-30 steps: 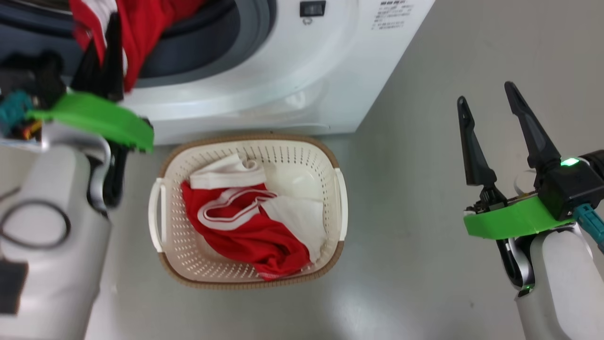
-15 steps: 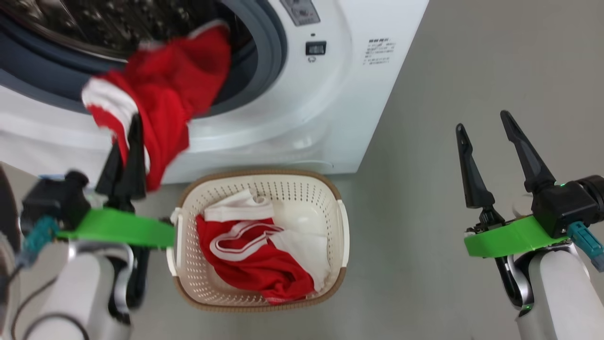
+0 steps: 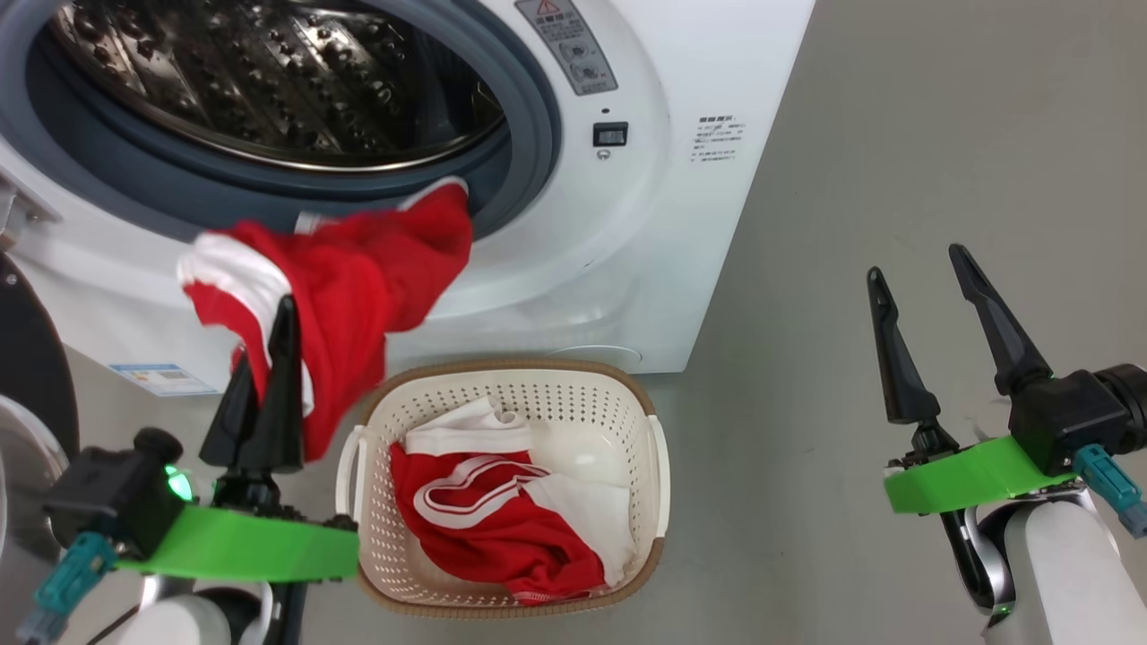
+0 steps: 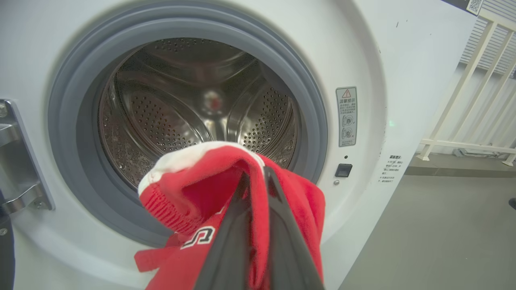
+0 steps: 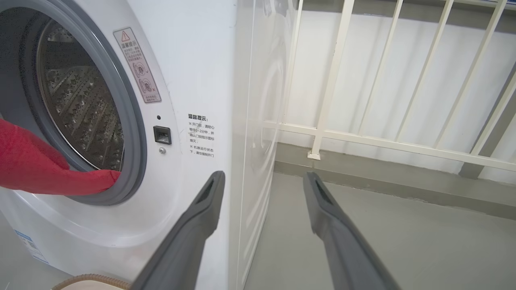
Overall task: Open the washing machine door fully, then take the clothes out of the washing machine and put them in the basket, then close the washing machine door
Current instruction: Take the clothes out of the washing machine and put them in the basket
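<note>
Garment (image 3: 358,278) seemingly farther out, left claw (image 4: 256,175) clamping it.

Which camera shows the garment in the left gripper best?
Head view: the whole garment, from the washer's opening down to the left gripper. The left wrist view shows it close but cut off below; the right wrist view catches a red edge.

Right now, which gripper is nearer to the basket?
Left. The left gripper, shut on a red garment, is just left of the basket; the right gripper stands open, far off to its right.
</note>
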